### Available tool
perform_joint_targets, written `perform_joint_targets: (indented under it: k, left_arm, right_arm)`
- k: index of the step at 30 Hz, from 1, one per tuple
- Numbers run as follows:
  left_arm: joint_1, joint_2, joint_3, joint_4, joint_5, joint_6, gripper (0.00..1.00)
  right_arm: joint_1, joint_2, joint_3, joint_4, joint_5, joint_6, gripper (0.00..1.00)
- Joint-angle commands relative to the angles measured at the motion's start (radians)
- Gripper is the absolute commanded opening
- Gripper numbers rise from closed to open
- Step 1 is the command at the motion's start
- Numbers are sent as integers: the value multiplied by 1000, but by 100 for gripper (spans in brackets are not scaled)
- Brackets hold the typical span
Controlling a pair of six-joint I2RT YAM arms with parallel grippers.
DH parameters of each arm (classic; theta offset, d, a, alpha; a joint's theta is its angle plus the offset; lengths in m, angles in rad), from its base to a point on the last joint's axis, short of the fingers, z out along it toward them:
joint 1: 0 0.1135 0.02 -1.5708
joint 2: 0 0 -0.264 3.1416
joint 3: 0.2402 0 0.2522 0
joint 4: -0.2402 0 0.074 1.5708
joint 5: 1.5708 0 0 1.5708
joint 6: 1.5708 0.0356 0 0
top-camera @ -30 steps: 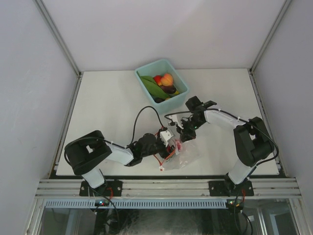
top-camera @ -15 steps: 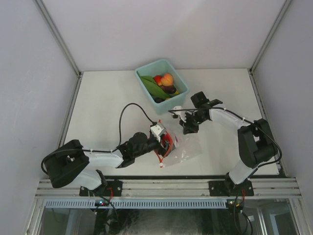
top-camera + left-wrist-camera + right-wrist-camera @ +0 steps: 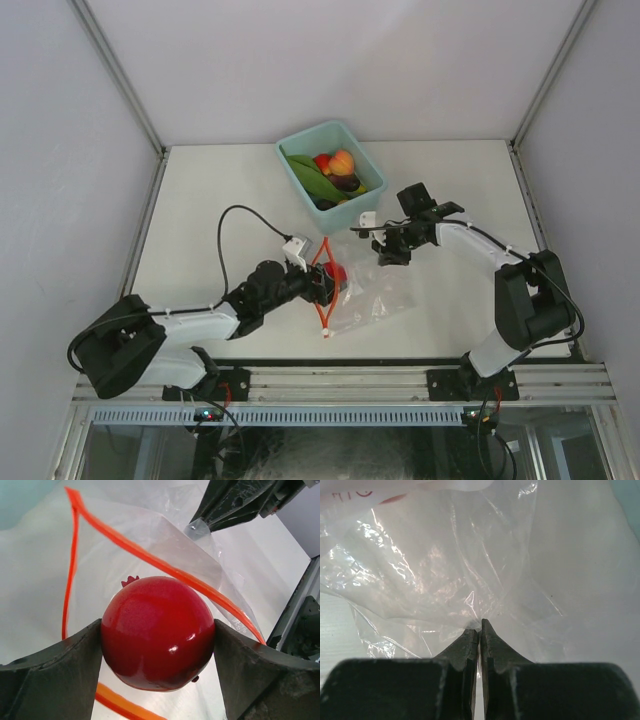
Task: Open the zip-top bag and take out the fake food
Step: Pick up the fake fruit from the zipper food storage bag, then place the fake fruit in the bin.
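Observation:
The clear zip-top bag (image 3: 370, 295) lies on the table with its red-orange zipper strip (image 3: 318, 300) pulled open. My left gripper (image 3: 333, 277) is shut on a shiny red round fruit (image 3: 157, 630) still inside the bag's mouth; the open zipper strip (image 3: 165, 567) runs around it. My right gripper (image 3: 390, 252) is shut on a pinch of the bag's plastic (image 3: 479, 625) at its far corner and holds it up. More fake food lies in the teal bin (image 3: 301, 143): a long green piece (image 3: 310, 178), a red piece, an orange-red peach (image 3: 342, 161) and a dark purple eggplant (image 3: 346, 183).
The teal bin stands at the back middle of the white table (image 3: 210, 210). A black cable (image 3: 245, 215) loops above the left arm. Metal frame rails run along the table's near edge (image 3: 340, 380).
My left gripper has drawn back to the left toward the bag's mouth with the red fruit. The zipper strip has opened wider. My right gripper has lifted the bag's corner toward the back right.

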Motion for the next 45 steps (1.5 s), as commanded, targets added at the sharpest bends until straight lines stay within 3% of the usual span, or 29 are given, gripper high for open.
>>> perform_joint_targets:
  k: [1,14,28,37,41,45]
  left_arm:
    - [25,-54,-23,-15,37,-81,32]
    - [76,-149,-43,-99,51,-139,32]
    - [149,-285,-52,-247,108,-192,32]
    - [213,-433,-37,-313,171,-324,31]
    - [249,-422,-9,-261,245,-442,30]
    - [257,-380,51,-245,312,-527,29]
  right_arm:
    - [-11,-27,-5,24,0,-32,3]
    - [-23,-22,-5,40,14,-37,10]
    - [-58,-97,7,36,-18,-30,57]
    - [-94,-195,88,-114,-249,-132,64]
    - [-98,-219,135,-227,-349,-231,67]
    - [-110,-281,194,-247,-408,-309,77]
